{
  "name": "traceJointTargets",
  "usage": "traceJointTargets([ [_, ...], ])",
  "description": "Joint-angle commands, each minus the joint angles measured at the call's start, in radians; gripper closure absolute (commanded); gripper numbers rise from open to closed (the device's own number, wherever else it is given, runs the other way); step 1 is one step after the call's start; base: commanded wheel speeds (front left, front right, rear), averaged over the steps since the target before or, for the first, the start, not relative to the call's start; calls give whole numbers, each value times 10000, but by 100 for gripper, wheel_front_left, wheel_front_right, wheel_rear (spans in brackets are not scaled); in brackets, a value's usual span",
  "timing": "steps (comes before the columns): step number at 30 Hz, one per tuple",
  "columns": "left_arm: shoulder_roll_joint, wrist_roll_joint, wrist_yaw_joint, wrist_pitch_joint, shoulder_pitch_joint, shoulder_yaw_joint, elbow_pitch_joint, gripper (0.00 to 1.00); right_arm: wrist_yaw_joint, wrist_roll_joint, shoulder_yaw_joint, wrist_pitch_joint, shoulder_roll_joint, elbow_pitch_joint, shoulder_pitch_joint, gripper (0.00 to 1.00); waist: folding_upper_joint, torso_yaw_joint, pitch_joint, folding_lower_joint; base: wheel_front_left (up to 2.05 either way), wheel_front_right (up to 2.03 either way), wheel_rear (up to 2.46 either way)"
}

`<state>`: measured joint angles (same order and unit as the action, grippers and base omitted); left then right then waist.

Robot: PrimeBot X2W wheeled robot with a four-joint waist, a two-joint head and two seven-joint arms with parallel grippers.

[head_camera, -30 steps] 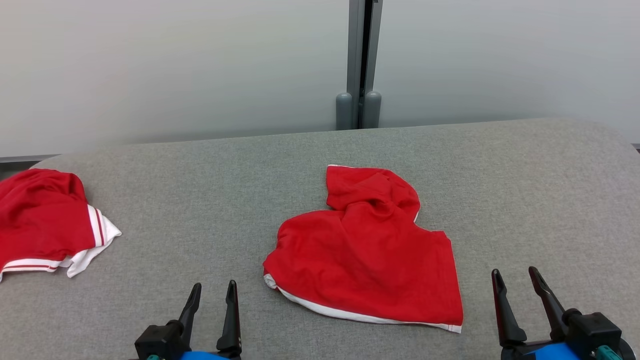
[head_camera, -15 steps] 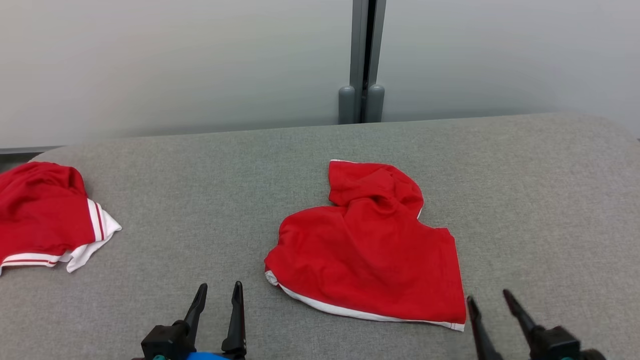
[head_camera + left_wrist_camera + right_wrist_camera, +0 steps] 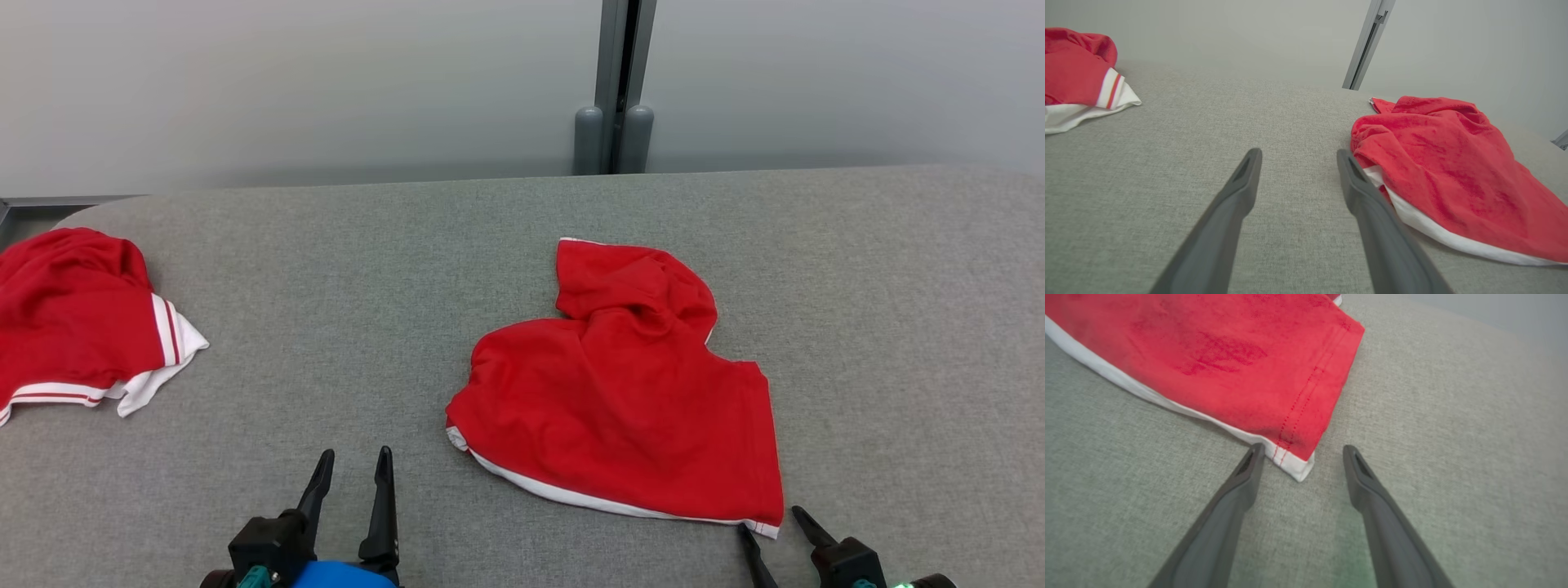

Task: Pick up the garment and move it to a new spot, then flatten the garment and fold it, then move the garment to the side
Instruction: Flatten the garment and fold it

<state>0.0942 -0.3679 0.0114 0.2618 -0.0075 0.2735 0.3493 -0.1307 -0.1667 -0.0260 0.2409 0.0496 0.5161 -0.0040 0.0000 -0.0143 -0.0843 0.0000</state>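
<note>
Two pincers are hanging open and empty. The red garment [image 3: 629, 408] is lying crumpled mid-way across the grey surface [image 3: 367, 286], the left pincer [image 3: 355, 452] hovering near-left of it, the right pincer [image 3: 769, 520] pointing at its near right corner. A second red garment [image 3: 73, 327] is lying at the left.

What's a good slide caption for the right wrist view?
Right gripper, jaws open, poised at the white-hemmed corner of the red garment on the grey surface.

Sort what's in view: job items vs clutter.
Job: middle garment, crumpled; right gripper, open at its near right corner; left gripper, open, just left of its near edge.
Lying about: left garment, red with white stripes; post behind the table.
</note>
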Motion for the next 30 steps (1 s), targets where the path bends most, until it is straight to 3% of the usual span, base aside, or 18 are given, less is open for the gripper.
traceJointTargets([
  [1, 15, 65, 53, 47, -196, -39, 12, 0, -1, -6, -3, 61, 16, 164, -171, 0, 0, -51, -52, 0, 0, 0, 0],
  [2, 6, 77, 41, 47, -216, -52, 22, 0, -1, 12, -28, 76, 17, 304, -256, 9, 0, -80, -79, 0, 0, 0, 0],
  [4, -2, 77, 43, 47, -220, -89, 41, 0, -1, 123, -53, 92, 17, 523, -395, 51, 0, -118, -115, 0, 0, 0, 0],
  [8, -9, 82, 108, 47, -215, -125, 183, 0, -1, 468, -109, 174, 19, 683, -579, 77, 0, -125, -162, 0, 0, 0, 0],
  [10, 29, 128, 181, 41, -296, -13, 359, 0, -1, 704, -66, 210, 19, 571, -648, 100, 0, -102, -178, 0, 0, 0, 0],
  [21, 40, 344, 1032, -763, -1697, 1372, 2115, 0, -1, 1654, 348, 254, 16, -51, -814, 100, 0, 123, -299, 0, 0, 0, 0],
  [30, -12, -685, 1203, -1016, -2811, 2544, 3314, 0, -1, 1644, 471, 257, 17, 187, -1281, 100, 0, 315, -472, 0, 0, 0, 0],
])
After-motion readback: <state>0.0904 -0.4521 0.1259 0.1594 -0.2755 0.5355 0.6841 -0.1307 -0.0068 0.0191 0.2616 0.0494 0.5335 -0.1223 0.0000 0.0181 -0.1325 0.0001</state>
